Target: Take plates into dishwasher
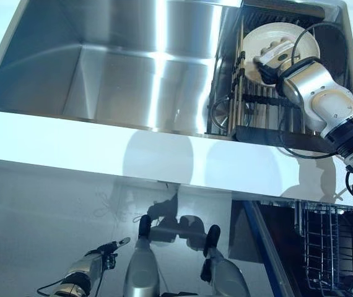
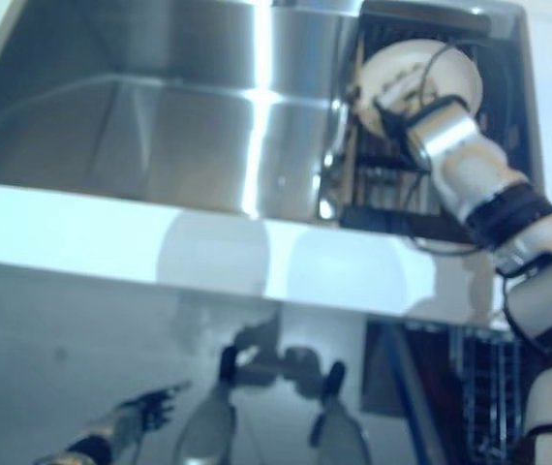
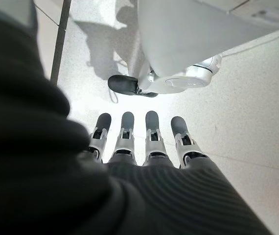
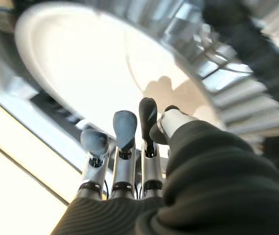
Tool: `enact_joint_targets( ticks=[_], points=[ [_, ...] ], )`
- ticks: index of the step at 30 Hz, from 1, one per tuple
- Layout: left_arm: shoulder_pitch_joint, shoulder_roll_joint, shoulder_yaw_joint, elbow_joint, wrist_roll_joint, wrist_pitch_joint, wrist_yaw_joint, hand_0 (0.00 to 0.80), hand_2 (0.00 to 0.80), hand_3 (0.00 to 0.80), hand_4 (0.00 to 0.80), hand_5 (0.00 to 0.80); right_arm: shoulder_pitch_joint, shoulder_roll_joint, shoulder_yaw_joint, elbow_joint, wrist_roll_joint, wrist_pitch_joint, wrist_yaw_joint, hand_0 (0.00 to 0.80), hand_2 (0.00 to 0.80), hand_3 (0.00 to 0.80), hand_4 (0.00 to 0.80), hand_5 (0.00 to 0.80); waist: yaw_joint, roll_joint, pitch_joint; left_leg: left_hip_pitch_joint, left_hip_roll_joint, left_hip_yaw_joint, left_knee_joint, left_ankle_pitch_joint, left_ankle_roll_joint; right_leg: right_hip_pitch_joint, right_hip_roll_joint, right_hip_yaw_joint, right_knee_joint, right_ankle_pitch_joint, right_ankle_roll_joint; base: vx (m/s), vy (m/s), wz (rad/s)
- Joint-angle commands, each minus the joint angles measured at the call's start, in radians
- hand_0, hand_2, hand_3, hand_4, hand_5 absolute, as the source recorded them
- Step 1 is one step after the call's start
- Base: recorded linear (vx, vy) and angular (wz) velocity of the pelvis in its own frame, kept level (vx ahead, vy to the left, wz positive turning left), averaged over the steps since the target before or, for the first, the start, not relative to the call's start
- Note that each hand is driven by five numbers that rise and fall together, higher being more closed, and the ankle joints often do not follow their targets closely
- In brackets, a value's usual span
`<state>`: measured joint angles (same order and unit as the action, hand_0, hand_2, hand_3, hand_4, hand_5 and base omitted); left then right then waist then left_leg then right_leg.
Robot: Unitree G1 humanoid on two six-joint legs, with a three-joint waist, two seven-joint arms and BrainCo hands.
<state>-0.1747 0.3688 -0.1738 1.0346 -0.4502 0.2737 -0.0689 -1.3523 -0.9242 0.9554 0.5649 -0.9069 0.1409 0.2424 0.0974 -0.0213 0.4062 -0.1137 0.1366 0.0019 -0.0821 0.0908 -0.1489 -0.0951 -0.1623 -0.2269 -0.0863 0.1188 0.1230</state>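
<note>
At two o'clock from my view, my right hand point(image 1: 274, 57) rests with curled fingers against the white plate point(image 1: 269, 36), which stands upright in the dish rack point(image 1: 251, 99) beside the steel sink point(image 1: 121, 68). My left hand point(image 1: 96, 260) hangs low at seven o'clock, fingers extended, holding nothing.

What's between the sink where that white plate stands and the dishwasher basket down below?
The head views show only a bare white counter edge between the sink rack and the dishwasher basket.
</note>
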Motion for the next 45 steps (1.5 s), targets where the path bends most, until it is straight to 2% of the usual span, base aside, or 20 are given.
enact_joint_targets(
  ticks=[1,11,19,20,21,22,23,33,45],
  points=[
    [-0.021,0.017,-0.047,0.036,-0.018,0.008,0.001,0.000,0.000,0.000,0.000,0.000,-0.155,-0.061,0.061,0.029,-0.056,0.055,-0.034,0.800,0.800,0.800,0.800,0.800,0.000,-0.035,-0.020,-0.007,-0.026,0.032,-0.005,0.005,0.044,-0.017,-0.051,0.048,-0.001,0.014,0.062,0.000,0.000,0.00],
    [-0.020,0.018,-0.047,0.041,-0.014,0.002,-0.011,0.000,0.000,0.000,0.000,0.000,-0.164,-0.071,0.060,0.034,-0.023,0.062,-0.061,0.800,0.800,0.800,0.800,0.800,-0.006,-0.039,-0.035,0.003,-0.025,0.034,-0.005,-0.001,0.046,-0.011,-0.046,0.053,-0.001,0.010,0.061,0.001,-0.001,-0.01],
    [-0.016,0.017,-0.042,0.033,-0.011,0.006,-0.011,0.000,0.000,0.000,0.000,0.000,-0.134,-0.082,0.039,0.000,0.023,0.027,-0.058,0.800,0.800,0.800,0.800,0.800,-0.011,-0.047,-0.049,0.014,-0.020,0.039,-0.005,-0.004,0.045,-0.002,-0.043,0.055,-0.001,0.007,0.060,0.009,-0.009,-0.05],
    [-0.016,0.017,-0.043,0.033,-0.012,0.008,-0.012,0.000,0.000,0.000,0.000,0.000,-0.127,-0.081,0.039,-0.007,0.019,0.024,-0.061,0.511,0.511,0.511,0.511,0.511,-0.012,-0.046,-0.048,0.014,-0.020,0.040,-0.005,-0.004,0.045,-0.002,-0.044,0.055,-0.001,0.007,0.061,-0.001,-0.009,-0.03],
    [-0.016,0.017,-0.045,0.033,-0.014,0.007,-0.013,0.000,0.000,0.000,0.000,0.000,-0.122,-0.080,0.037,-0.010,0.019,0.020,-0.063,0.154,0.154,0.154,0.154,0.154,-0.012,-0.045,-0.047,0.013,-0.020,0.040,-0.005,-0.003,0.045,-0.003,-0.044,0.056,-0.001,0.008,0.061,0.000,0.000,0.00],
    [-0.017,0.018,-0.045,0.033,-0.014,0.008,-0.013,0.000,0.000,0.000,0.000,0.000,-0.121,-0.080,0.036,-0.011,0.020,0.019,-0.063,0.047,0.047,0.047,0.047,0.047,-0.012,-0.044,-0.046,0.013,-0.019,0.040,-0.005,-0.003,0.045,-0.004,-0.044,0.056,-0.001,0.008,0.061,0.000,0.000,0.00],
    [-0.020,0.018,-0.046,0.033,-0.016,0.009,-0.013,0.000,0.000,0.000,0.000,0.000,-0.117,-0.078,0.034,-0.011,0.019,0.013,-0.064,0.000,0.000,0.000,0.000,0.000,-0.011,-0.043,-0.044,0.012,-0.019,0.041,-0.005,-0.003,0.045,-0.005,-0.044,0.056,-0.001,0.008,0.061,0.000,0.000,0.00],
    [-0.024,0.017,-0.043,0.042,-0.012,0.007,-0.023,0.000,0.000,0.000,0.000,0.000,-0.086,-0.072,0.030,-0.032,0.013,-0.040,-0.048,0.000,0.000,0.000,0.000,0.000,-0.012,-0.033,-0.031,0.003,-0.022,0.042,-0.005,0.000,0.045,-0.014,-0.048,0.051,-0.001,0.010,0.061,0.000,0.000,0.00],
    [-0.032,0.014,-0.045,0.041,-0.010,0.004,-0.022,0.000,0.000,0.000,0.000,0.000,-0.056,-0.068,0.023,-0.033,-0.034,-0.066,-0.026,0.000,0.000,0.000,0.000,0.000,-0.013,-0.036,-0.011,-0.005,-0.018,0.048,-0.005,0.004,0.044,-0.025,-0.048,0.051,-0.001,0.015,0.061,0.000,0.000,0.00]
  ],
)
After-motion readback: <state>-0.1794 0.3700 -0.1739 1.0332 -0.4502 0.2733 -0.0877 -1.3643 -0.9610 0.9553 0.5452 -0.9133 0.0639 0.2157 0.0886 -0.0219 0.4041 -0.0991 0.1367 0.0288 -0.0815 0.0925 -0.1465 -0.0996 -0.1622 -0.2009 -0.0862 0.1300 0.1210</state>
